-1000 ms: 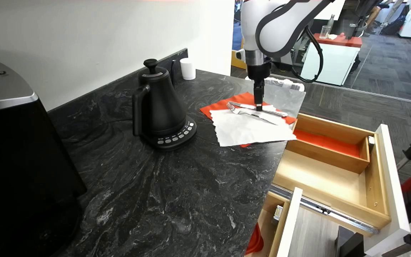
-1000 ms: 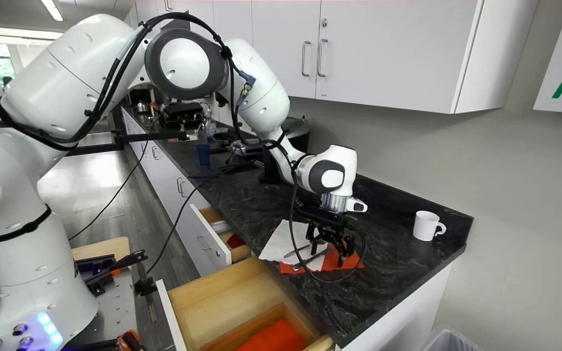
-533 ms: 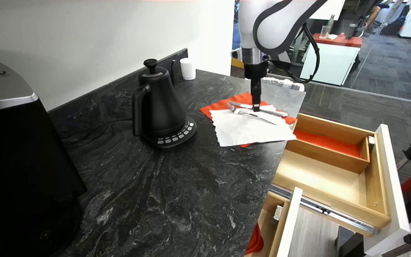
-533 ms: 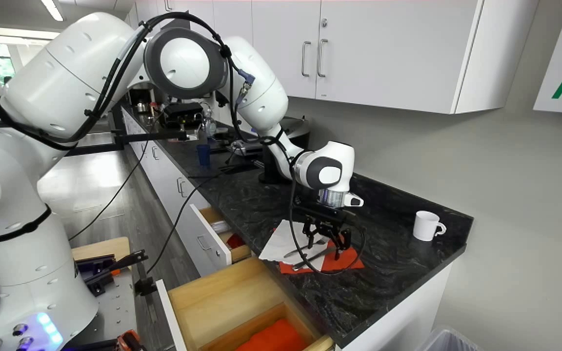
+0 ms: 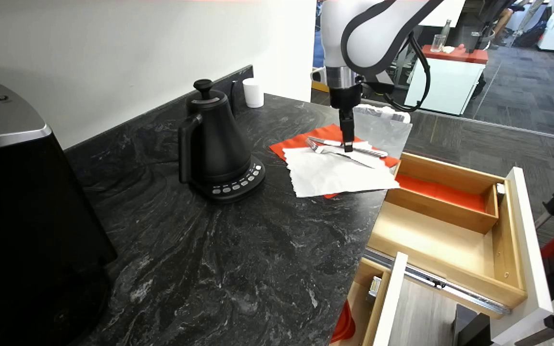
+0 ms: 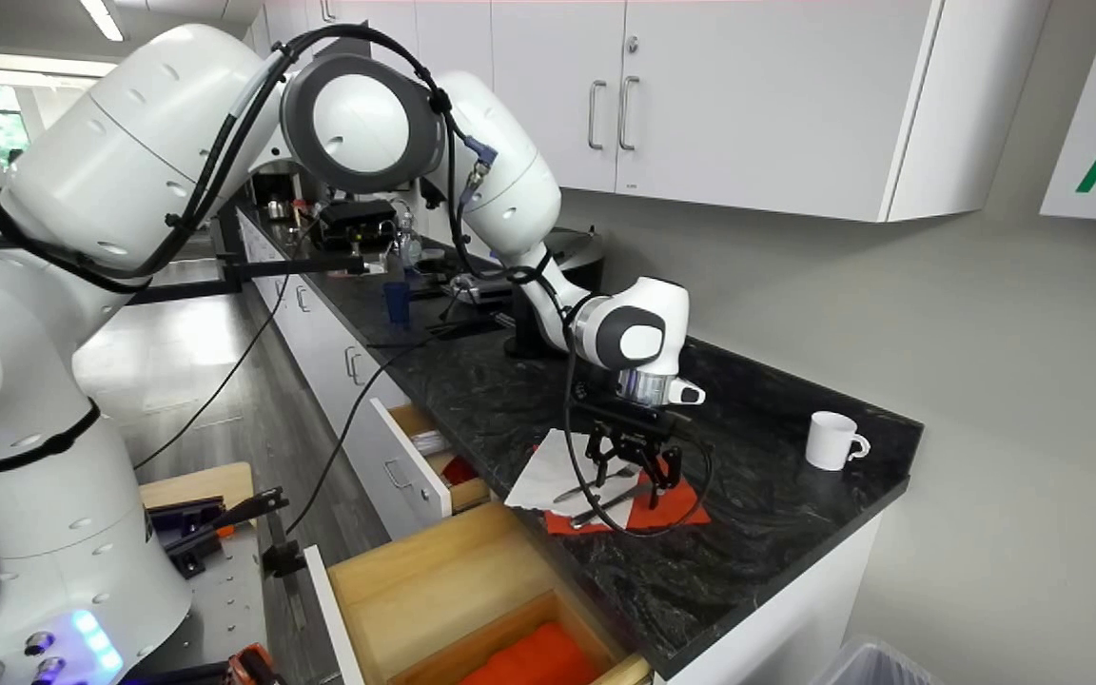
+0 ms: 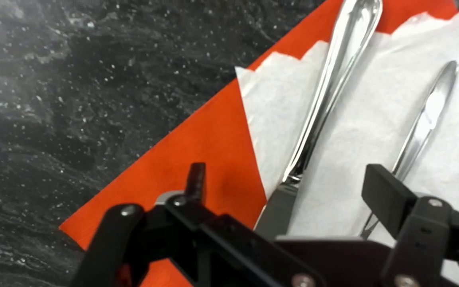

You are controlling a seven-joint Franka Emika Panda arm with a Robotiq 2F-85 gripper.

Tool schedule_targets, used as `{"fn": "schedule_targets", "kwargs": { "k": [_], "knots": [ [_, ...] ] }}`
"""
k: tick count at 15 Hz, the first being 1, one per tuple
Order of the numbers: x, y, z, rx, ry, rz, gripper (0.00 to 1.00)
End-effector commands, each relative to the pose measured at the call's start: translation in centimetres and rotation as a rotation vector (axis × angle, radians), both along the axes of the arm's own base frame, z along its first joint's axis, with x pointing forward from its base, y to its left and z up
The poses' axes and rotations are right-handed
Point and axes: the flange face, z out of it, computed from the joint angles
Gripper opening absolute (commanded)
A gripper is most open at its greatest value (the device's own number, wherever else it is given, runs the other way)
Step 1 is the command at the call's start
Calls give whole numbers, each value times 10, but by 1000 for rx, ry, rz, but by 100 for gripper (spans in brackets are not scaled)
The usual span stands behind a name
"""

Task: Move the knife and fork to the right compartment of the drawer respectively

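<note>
While the shiny silver table knife and the slim silver fork lie where they did a second ago, the black two-fingered gripper above them has shifted slightly, which suggests it is being lined up for a pick, most likely of the knife, both pieces still to be moved. From left to right, the wrist view shows a black marbled countertop, a red-orange napkin, one fingertip, the knife, a white paper sheet, the opposite fingertip and the fork. The fingers stand wide apart with nothing held; the knife runs through the gap, while the fingertip nearer the fork overlaps it, touching or not cannot be told. The blade's tip and the fork's tines are out of sight there but show in an exterior view, where a matte black kettle stands at left, the knife and fork lie on sheet and napkin at centre, and at right a light-wood drawer is pulled open, its red-floored compartment the likely target. It shows in both exterior views, not the wrist view.
</note>
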Motion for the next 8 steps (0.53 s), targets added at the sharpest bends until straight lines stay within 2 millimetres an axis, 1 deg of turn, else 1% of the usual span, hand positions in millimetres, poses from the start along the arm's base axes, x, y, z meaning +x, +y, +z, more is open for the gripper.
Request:
{"fn": "schedule_targets", "kwargs": {
  "k": [1, 4, 8],
  "knots": [
    [-9, -2, 5, -14, 11, 15, 100],
    [-15, -2, 1, -22, 21, 25, 100],
    [-28, -5, 3, -39, 31, 73, 100]
  ]
}}
